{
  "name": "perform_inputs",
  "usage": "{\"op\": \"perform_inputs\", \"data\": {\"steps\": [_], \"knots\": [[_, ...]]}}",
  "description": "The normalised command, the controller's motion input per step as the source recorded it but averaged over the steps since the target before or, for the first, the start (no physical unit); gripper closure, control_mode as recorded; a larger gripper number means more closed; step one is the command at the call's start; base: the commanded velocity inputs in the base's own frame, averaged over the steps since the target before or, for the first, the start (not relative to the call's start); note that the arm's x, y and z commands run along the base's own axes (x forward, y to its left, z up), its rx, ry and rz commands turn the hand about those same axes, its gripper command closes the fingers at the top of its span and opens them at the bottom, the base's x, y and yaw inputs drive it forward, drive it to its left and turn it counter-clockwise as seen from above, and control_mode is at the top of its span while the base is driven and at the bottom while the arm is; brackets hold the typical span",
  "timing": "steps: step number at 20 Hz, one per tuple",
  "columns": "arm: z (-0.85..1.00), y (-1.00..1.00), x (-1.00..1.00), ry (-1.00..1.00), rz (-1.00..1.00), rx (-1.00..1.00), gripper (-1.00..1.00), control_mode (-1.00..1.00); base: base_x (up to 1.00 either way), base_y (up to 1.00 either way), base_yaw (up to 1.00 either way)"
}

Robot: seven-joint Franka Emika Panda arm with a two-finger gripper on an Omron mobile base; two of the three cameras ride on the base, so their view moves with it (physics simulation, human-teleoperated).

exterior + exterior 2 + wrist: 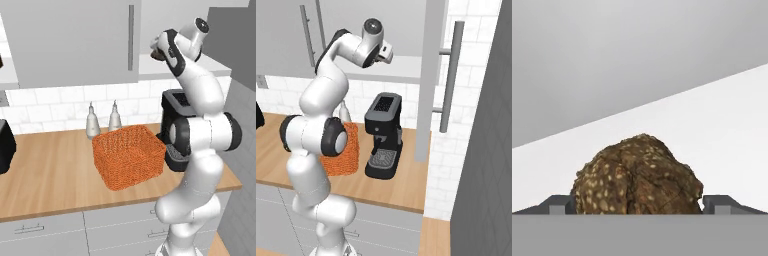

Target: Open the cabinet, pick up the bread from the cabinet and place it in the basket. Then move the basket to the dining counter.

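With the basket (pixel 129 156) waiting on the worktop to the left, keep your wide-open, empty gripper (pixel 640 204) centred astride the bread (pixel 637 175) on the cabinet (pixel 712 130) shelf, then close squarely.

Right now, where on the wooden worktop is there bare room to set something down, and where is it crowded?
Free: the wide stretch of worktop left of and in front of the orange basket, and the front strip before the coffee machine. Crowded: behind the basket, where two bottles stand against the tiles, and the narrow gap between basket and coffee machine.
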Motion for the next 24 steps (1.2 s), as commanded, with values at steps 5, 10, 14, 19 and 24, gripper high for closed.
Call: {"op": "perform_inputs", "data": {"steps": [5,10,14,19,24], "knots": [[0.31,-0.27,-1.0,-0.01,0.0,0.0,1.0,-1.0,0.0,0.0,0.0],[-0.09,-0.2,-1.0,-0.07,0.0,0.0,1.0,-1.0,0.0,0.0,0.0],[-0.2,0.02,-1.0,0.01,0.0,0.0,1.0,-1.0,0.0,0.0,0.0],[-0.15,0.19,-1.0,0.21,0.0,0.0,1.0,-1.0,0.0,0.0,0.0],[-0.62,0.2,-1.0,0.27,0.0,0.0,1.0,-1.0,0.0,0.0,0.0]]}}
